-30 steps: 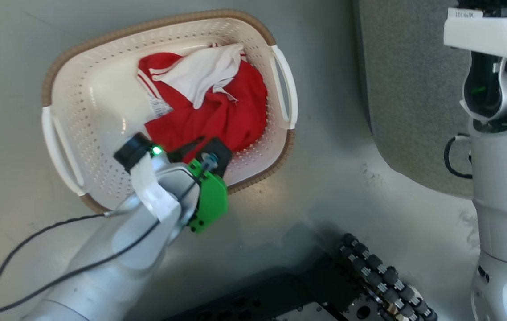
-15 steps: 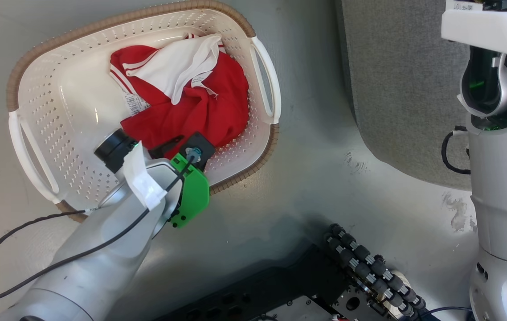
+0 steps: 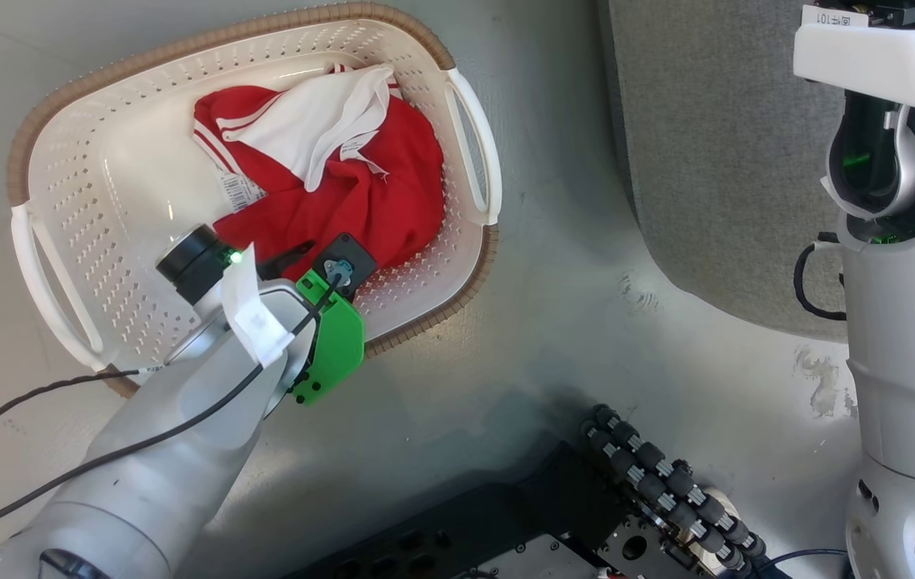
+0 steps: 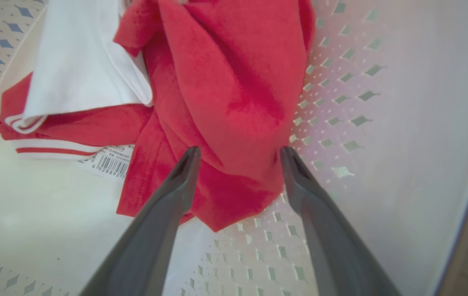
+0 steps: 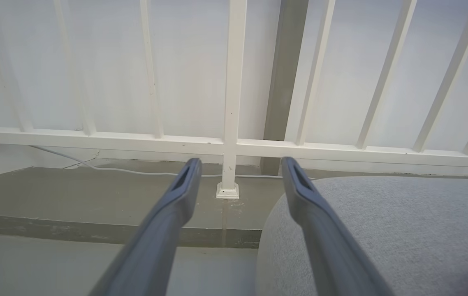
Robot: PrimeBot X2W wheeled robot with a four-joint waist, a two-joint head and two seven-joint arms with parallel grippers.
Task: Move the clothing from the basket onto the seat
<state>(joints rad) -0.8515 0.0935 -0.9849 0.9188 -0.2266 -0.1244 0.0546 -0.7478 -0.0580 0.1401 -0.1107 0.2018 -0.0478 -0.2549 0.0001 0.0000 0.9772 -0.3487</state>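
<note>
Hovering inside the basket (image 4: 382, 123), the left claw (image 4: 240, 151) is spread wide, the clothing (image 4: 234, 82) just ahead between its tips. The right claw (image 5: 238, 160), spread too, is far from it.

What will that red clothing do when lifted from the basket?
Likely flop and drape: the clothing lies crumpled in soft folds. Probably light, being thin fabric. Its loose white panel may trail over the basket wall.
</note>
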